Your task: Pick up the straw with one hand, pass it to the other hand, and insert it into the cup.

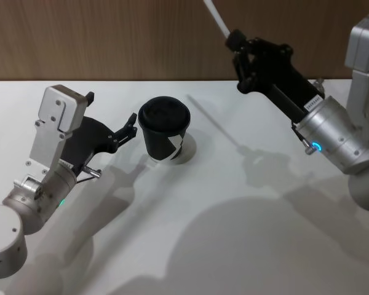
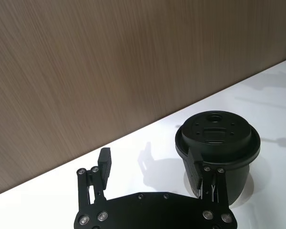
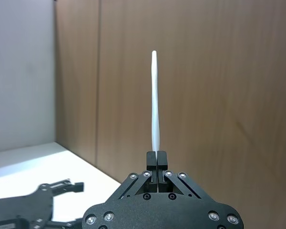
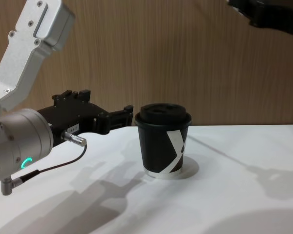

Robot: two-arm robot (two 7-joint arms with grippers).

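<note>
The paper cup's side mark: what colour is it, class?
White, on the small black lidded paper cup; chest view shows it best.

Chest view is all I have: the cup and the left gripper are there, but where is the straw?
Observer: The right gripper is shut on the straw, pinching one end, raised at the far right.
Operator: Is the left gripper open?
Observer: Yes, the left gripper is wide open, one finger beside the cup.
Operator: Any opening on top?
Observer: The lid has a small round hole near its edge.
</note>
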